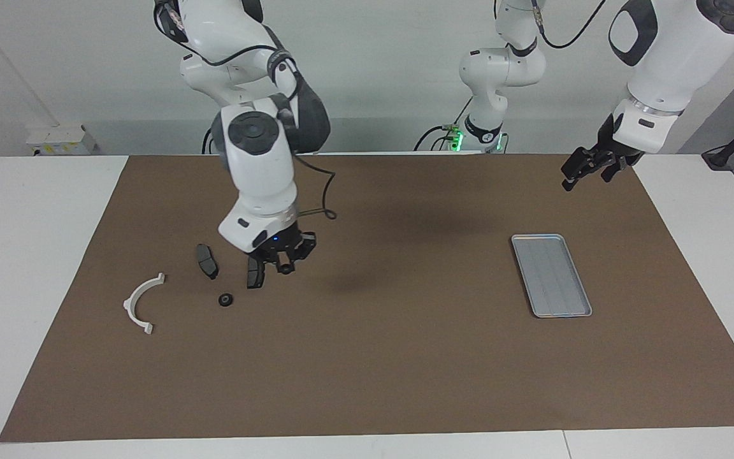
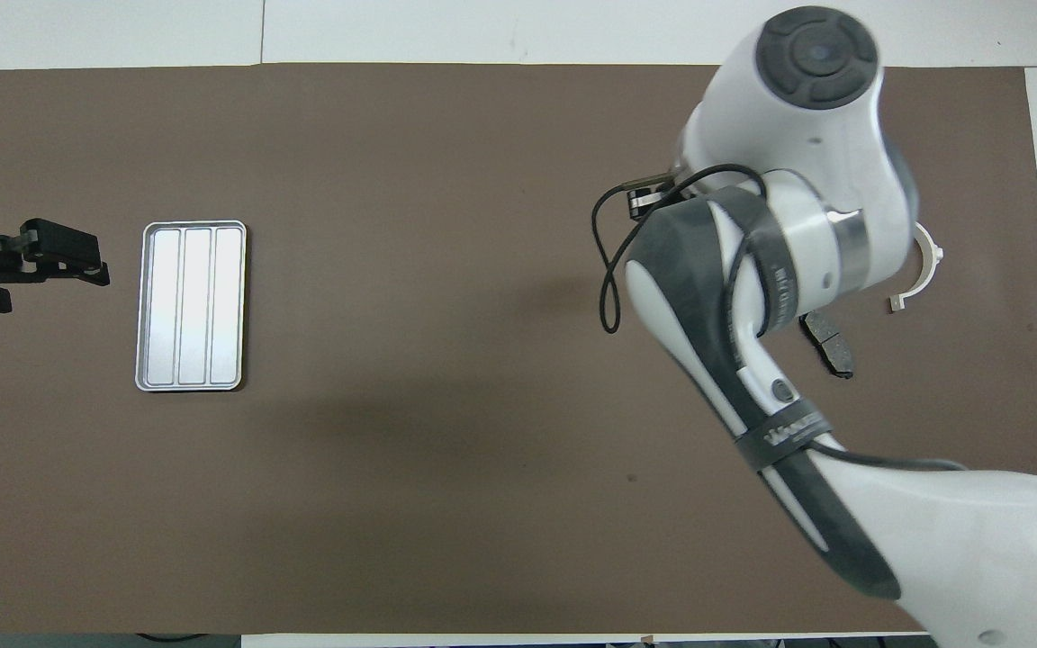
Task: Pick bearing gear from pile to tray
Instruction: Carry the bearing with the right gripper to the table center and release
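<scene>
The brown-covered surface (image 1: 405, 370) leaves a long open stretch between the pile and the tray (image 1: 552, 275), which lies empty toward the left arm's end. A drop on that crossing is the main risk. The right end effector (image 1: 285, 261) hangs over one brake pad (image 1: 254, 275), clenched on what looks like a small black round part (image 1: 286, 268) pinched only at the fingertips. A round piece held so thinly could twist loose, then roll off across the surface. The left end effector (image 1: 580, 172) waits released, over the surface near the tray. The white bracket (image 1: 137, 303), the other brake pad (image 1: 206, 261) and a second round part (image 1: 225, 299) lie on the surface. If the wrong piece was taken, this trip is wasted.
</scene>
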Tool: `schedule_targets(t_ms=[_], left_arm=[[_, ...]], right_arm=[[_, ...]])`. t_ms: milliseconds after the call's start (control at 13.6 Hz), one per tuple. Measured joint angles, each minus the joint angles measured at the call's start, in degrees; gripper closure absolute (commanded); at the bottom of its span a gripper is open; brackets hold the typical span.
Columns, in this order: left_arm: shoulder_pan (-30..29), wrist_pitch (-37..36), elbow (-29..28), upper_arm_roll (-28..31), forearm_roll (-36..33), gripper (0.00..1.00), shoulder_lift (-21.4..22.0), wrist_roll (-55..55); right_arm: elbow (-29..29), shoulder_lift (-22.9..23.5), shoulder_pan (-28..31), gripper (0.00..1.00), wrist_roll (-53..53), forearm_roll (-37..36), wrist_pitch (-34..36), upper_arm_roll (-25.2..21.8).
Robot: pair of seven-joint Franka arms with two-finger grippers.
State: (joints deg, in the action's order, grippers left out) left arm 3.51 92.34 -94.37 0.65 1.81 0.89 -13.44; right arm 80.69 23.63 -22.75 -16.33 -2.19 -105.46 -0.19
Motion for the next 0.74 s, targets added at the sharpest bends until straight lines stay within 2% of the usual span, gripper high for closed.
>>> schedule_targets(t_ms=[221,442,737], left_arm=[[0.0,0.0,0.0,0.0,0.0,0.0,0.0,0.0],[0.0,0.0,0.0,0.0,0.0,0.0,0.0,0.0],[0.0,0.0,0.0,0.0,0.0,0.0,0.0,0.0]], right_arm=[[-0.05,0.7,-6.53,0.97,-5.75,0.23,-0.89,0.1],[0.01,3.03,-8.6,0.97,-7.07,0.84,-4.14,0.15],[0.02,8.71,-9.66,0.96,-8.22,0.98,-11.17,0.16]])
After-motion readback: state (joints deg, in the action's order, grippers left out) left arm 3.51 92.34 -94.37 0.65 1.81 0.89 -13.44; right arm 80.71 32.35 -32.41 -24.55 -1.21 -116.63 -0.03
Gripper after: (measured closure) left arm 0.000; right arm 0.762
